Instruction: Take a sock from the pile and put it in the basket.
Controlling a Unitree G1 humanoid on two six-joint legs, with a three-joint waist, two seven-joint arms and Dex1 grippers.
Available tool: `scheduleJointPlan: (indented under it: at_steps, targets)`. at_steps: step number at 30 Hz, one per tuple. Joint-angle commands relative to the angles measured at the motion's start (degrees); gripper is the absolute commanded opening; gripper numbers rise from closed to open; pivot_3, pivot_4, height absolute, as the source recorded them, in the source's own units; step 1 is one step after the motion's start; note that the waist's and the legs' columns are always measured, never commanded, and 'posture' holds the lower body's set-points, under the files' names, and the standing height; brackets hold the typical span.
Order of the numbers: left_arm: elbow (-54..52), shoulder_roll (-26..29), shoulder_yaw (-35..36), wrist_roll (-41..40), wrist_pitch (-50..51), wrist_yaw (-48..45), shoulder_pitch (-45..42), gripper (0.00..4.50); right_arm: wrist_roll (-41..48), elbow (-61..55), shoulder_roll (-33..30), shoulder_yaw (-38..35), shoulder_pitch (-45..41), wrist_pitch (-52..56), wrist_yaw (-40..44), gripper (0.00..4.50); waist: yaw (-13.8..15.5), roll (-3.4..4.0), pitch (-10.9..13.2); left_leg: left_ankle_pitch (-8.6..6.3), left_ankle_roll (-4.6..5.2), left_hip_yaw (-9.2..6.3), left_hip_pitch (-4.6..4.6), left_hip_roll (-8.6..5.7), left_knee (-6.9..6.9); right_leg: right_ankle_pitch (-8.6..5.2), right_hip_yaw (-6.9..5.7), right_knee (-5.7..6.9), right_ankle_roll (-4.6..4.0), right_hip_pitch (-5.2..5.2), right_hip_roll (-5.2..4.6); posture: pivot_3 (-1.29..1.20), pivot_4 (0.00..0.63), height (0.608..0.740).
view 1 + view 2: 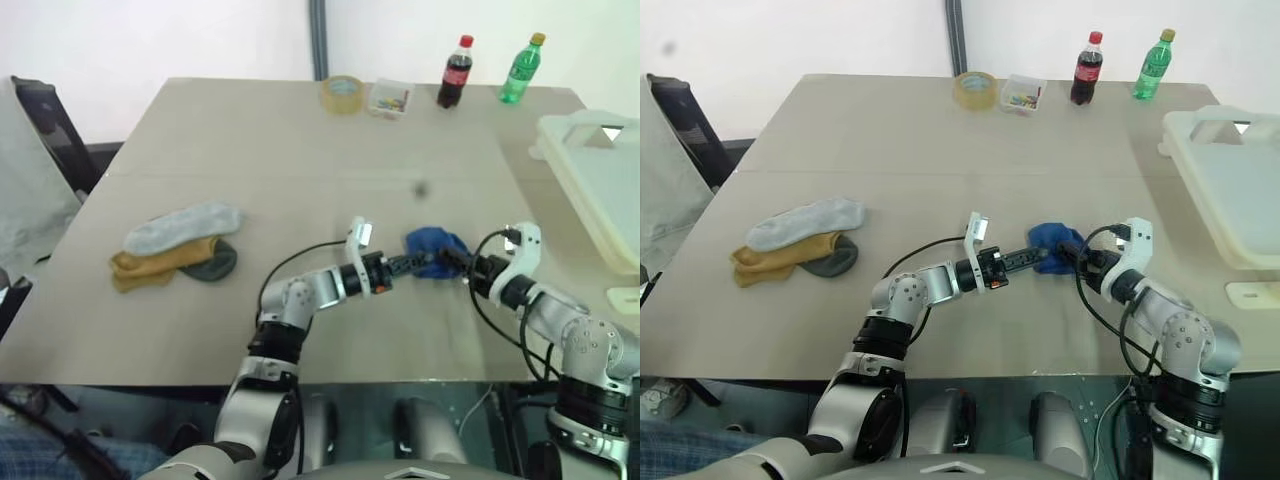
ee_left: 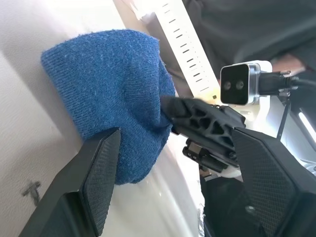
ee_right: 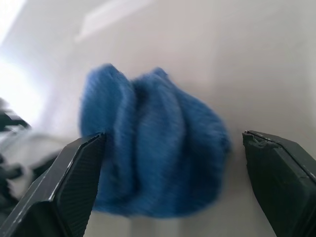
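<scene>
The pile (image 1: 178,248) of grey, mustard and dark grey-green socks lies at the table's left. Apart from it, a royal blue sock (image 1: 432,244) sits bunched near the table's front right. My left gripper (image 1: 415,264) points right at that sock, open, one finger (image 2: 101,177) against its edge. My right gripper (image 1: 458,262) faces it from the other side, open wide, with the blue sock (image 3: 153,158) between its fingers; one right fingertip presses into the cloth. The off-white basket (image 1: 575,175) stands at the table's right edge.
Along the table's far edge stand a tape roll (image 1: 342,93), a small clear box (image 1: 389,99), a cola bottle (image 1: 455,72) and a green bottle (image 1: 522,68). A dark chair (image 1: 50,130) stands beyond the left edge.
</scene>
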Motion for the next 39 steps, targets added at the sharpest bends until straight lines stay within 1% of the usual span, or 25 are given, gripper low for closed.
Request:
scheduleJointPlan:
  at_steps: [1,3,6,8,9,10,11,12,14,19,22,26,29,32,35,37,39]
  targets:
    - [-0.26,-0.22,-0.51,0.4,-0.81,-0.5,-0.13,3.77,2.82,1.87,1.94,0.86,0.0,2.56,-0.92,4.5,-0.22,0.0,-0.01,0.0,0.0,0.0,0.0,0.0,0.0,0.0,0.0,0.0,0.0,0.0,0.0,0.0,0.15,0.74]
    - [-0.35,-0.13,-0.4,0.43,-0.89,-0.48,-0.01,3.77,3.24,2.41,2.29,1.34,-0.27,2.39,-1.11,4.5,-0.54,0.0,-0.01,0.0,0.0,0.0,0.0,0.0,0.01,0.0,0.0,0.0,0.0,0.01,0.0,0.0,0.15,0.74]
    - [-0.8,0.13,-0.26,0.41,-0.92,-0.31,0.46,3.84,4.09,3.94,3.11,1.38,-1.33,1.86,-1.49,3.73,-1.06,0.01,-0.02,0.0,0.0,0.0,0.01,0.0,0.01,0.05,0.01,0.0,0.08,0.02,-0.01,0.0,0.15,0.74]
    - [-0.73,0.15,-0.04,0.4,-1.03,-0.1,0.42,3.84,3.96,4.72,2.98,1.62,-1.64,1.37,-1.57,2.83,-1.1,0.02,-0.03,0.0,0.0,0.0,0.02,0.0,0.0,0.05,0.01,0.0,0.09,0.01,0.01,0.0,0.15,0.74]
    - [-0.76,0.17,-0.01,0.41,-1.05,-0.09,0.43,3.84,3.88,4.95,2.91,1.78,-1.68,1.09,-1.63,2.3,-1.09,0.02,-0.03,0.0,0.0,0.0,0.01,0.0,0.0,0.05,0.0,0.01,0.09,0.01,0.01,0.0,0.15,0.74]
    - [-0.67,0.21,0.02,0.47,-1.1,-0.11,0.35,3.84,3.75,5.21,2.86,2.01,-1.78,0.74,-1.62,1.87,-1.09,0.02,-0.03,0.0,0.0,0.0,0.01,0.0,0.0,0.05,0.01,0.01,0.09,0.01,0.01,0.0,0.15,0.74]
    - [-0.66,0.25,0.02,0.53,-1.13,-0.12,0.32,3.84,3.76,5.4,2.86,2.21,-1.85,0.45,-1.55,1.56,-1.09,0.02,-0.03,0.0,0.0,0.0,0.01,0.0,0.0,0.05,0.01,0.0,0.09,0.01,0.01,0.0,0.15,0.74]
    - [-0.63,0.28,0.05,0.56,-1.13,-0.11,0.25,3.84,3.78,5.6,2.94,2.38,-1.99,0.22,-1.6,1.01,-1.09,0.02,-0.03,0.0,0.0,0.01,0.01,0.0,0.0,0.05,0.01,0.0,0.09,0.01,0.0,0.0,0.15,0.74]
    - [-0.75,0.32,0.08,0.55,-1.09,-0.05,0.25,3.84,4.0,5.83,3.19,2.52,-2.16,-0.12,-1.78,0.07,-1.13,0.01,-0.04,0.0,0.0,0.01,0.02,0.0,0.0,0.05,0.02,0.0,0.1,0.01,0.0,0.0,0.15,0.74]
    - [-1.17,0.67,0.02,0.89,-1.42,0.37,0.43,3.84,4.49,7.01,4.31,1.92,-2.73,-1.09,-2.81,0.03,-1.2,0.02,-0.04,0.0,0.0,0.01,0.02,0.01,0.01,0.06,0.03,0.01,0.1,0.01,0.01,0.0,0.15,0.74]
    - [-3.73,2.48,-1.66,2.19,-1.29,0.3,1.19,3.84,4.64,7.26,4.4,1.65,-2.99,-1.52,-3.23,0.03,-1.33,0.02,-0.06,0.0,0.0,0.02,0.04,0.02,0.01,0.06,0.03,0.01,0.09,0.01,0.02,0.0,0.15,0.74]
    - [-19.24,13.95,-12.69,11.21,-7.21,-3.12,5.06,3.84,5.28,6.41,2.74,-1.38,-4.72,-0.64,-6.73,0.03,-1.61,0.08,-0.07,0.0,-0.01,0.06,0.05,0.11,-0.03,0.06,0.1,0.04,0.04,-0.03,0.06,0.0,0.15,0.74]
    - [-24.55,18.68,-15.93,18.06,-18.55,-3.4,6.91,3.84,7.4,5.87,1.47,-4.54,-5.88,1.07,-8.79,0.03,-0.95,0.33,0.03,0.01,-0.02,0.08,0.01,0.13,-0.05,-0.03,0.11,0.02,-0.18,-0.07,-0.02,0.0,0.15,0.74]
    - [-26.62,19.52,-15.89,20.65,-26.28,-3.35,7.98,3.84,8.32,5.16,-0.04,-5.93,-6.21,3.27,-10.57,0.03,-0.1,0.4,0.08,0.0,-0.01,0.11,-0.1,0.03,-0.04,-0.03,0.11,-0.05,-0.18,-0.12,-0.19,0.0,0.15,0.74]
    - [-27.09,20.16,-17.4,25.11,-34.69,-3.24,8.45,3.84,9.19,4.17,-1.8,-7.66,-7.2,8.84,-14.0,0.03,0.35,0.43,0.1,-0.05,0.08,0.18,-0.16,0.0,-0.05,-0.03,0.13,-0.15,-0.18,-0.14,-0.27,0.0,0.15,0.74]
    - [-26.47,18.29,-16.66,25.92,-38.77,-1.47,8.1,3.84,8.69,3.83,-4.09,-8.79,-8.89,13.66,-16.66,0.03,0.53,0.46,0.11,-0.06,0.09,0.22,-0.16,0.0,-0.1,-0.03,0.14,-0.15,-0.18,-0.17,-0.28,0.0,0.15,0.74]
    - [-25.31,16.64,-16.23,26.84,-42.45,-0.21,7.12,3.84,10.17,3.96,-6.07,-12.31,-11.6,16.84,-17.83,0.03,0.57,0.48,0.13,-0.06,0.09,0.22,-0.19,0.0,-0.1,-0.03,0.13,-0.14,-0.19,-0.19,-0.29,0.0,0.15,0.74]
